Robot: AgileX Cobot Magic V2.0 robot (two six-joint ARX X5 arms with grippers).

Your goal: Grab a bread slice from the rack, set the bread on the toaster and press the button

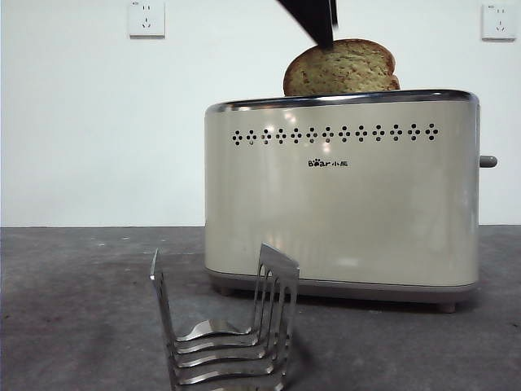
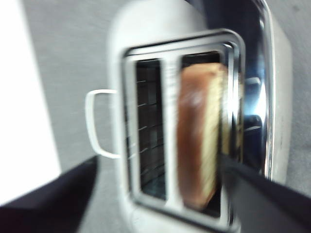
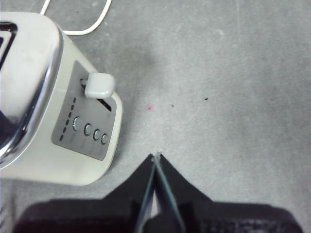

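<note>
The lower bars of the rack [image 1: 236, 334] are cut off by the front view's bottom edge; its shiny curved wires and upright prongs stand nearest the camera, with no bread seen between them. Behind it the cream toaster [image 1: 342, 204] is seen whole, with its chrome rim and row of dotted vents. The lower part of the slice of bread [image 1: 342, 69] is hidden inside one slot, and only its domed top, speckled yellowish-tan with a dark brown crust, is shown above the rim. The left wrist view is blurred; there the slice [image 2: 199, 136] is seen edge-on in one slot, the other slot being bare. The left gripper [image 2: 155, 170] is held directly above the toaster with its jaws spread wide apart, one close beside the slice, though contact cannot be made out. In the front view only a dark tip [image 1: 317, 20] is shown, overlapping the top of the bread. The right gripper [image 3: 156, 160] is held over the grey table [image 3: 233, 87] with its jaws pressed together, the button [image 3: 99, 85] on the toaster's narrow side lying near but apart from it.
</note>
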